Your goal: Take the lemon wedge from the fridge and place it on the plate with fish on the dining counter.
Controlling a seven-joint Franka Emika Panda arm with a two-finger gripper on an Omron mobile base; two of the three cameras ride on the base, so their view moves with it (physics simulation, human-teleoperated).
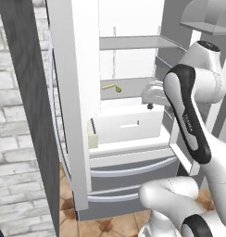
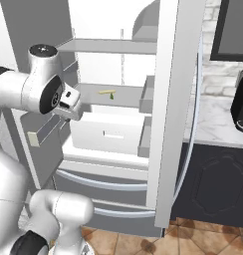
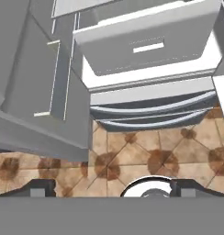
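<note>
Your two-finger gripper (image 3: 112,189), fingers spread and empty, points down at the tiled floor while the tiny yellow-green lemon wedge (image 1: 117,89) sits on the tall grey steel fridge's (image 1: 78,139) middle shelf, so reaching in risks clipping the open doors.

A white brick wall (image 1: 15,139) is being seen at the left side of the left base view. The floor (image 3: 146,156) is being covered by brown and orange tiles with dark spots. In the right base view, a pale counter top (image 2: 218,124) is being held up by a dark cabinet (image 2: 213,189). A black machine (image 2: 241,107) is being kept on that counter top, under a dark panel (image 2: 234,30).
</note>
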